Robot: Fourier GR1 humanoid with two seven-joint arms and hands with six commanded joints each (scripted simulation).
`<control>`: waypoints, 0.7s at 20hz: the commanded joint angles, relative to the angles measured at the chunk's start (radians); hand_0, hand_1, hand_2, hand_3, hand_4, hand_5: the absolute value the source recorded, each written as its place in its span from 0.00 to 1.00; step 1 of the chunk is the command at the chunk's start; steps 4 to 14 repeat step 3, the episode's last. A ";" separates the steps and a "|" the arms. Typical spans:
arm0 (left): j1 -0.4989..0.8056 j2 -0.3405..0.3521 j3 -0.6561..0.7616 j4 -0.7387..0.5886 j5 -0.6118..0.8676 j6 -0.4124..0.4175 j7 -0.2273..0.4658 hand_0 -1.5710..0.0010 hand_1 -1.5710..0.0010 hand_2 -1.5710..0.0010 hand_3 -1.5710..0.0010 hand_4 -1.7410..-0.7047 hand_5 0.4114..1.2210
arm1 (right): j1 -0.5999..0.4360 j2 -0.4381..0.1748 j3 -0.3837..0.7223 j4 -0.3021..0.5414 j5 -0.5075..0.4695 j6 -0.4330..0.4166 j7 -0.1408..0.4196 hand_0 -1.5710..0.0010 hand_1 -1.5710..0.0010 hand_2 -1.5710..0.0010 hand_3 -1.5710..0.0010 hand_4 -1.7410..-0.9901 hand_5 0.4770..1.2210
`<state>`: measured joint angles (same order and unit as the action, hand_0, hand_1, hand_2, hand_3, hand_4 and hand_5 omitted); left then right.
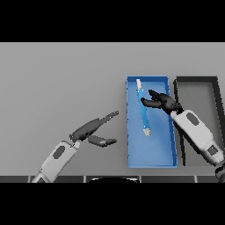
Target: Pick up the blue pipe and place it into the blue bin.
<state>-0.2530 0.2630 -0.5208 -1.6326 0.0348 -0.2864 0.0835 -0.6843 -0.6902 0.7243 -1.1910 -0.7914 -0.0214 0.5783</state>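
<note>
Blue pipe (143, 110) lies lengthwise in blue bin (151, 160), upper half, white tips at both ends. Right hand (161, 102) over bin's right rim, fingers loosely spread, just beside pipe; contact hard to make out. Dark bin (196, 80) cut off at right edge. Left hand (93, 129) over open bench (57, 83), fingers straight, holding nothing

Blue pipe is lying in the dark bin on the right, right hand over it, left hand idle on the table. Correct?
Not quite. The head view shows the blue pipe lying in the blue bin, not the dark bin beside it. The rest holds: right hand over it, left hand idle over the table.
</note>
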 commanded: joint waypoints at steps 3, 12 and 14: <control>0.002 -0.002 -0.009 -0.044 0.010 0.004 0.037 1.00 1.00 1.00 1.00 0.88 0.08 | -0.004 0.003 -0.001 -0.001 -0.003 -0.007 0.011 0.99 0.99 0.99 0.99 0.74 0.39; 0.002 -0.002 -0.009 -0.044 0.010 0.004 0.037 1.00 1.00 1.00 1.00 0.88 0.08 | -0.004 0.003 -0.001 -0.001 -0.003 -0.007 0.011 0.99 0.99 0.99 0.99 0.74 0.39; 0.002 -0.002 -0.009 -0.044 0.010 0.004 0.037 1.00 1.00 1.00 1.00 0.88 0.08 | -0.004 0.003 -0.001 -0.001 -0.003 -0.007 0.011 0.99 0.99 0.99 0.99 0.74 0.39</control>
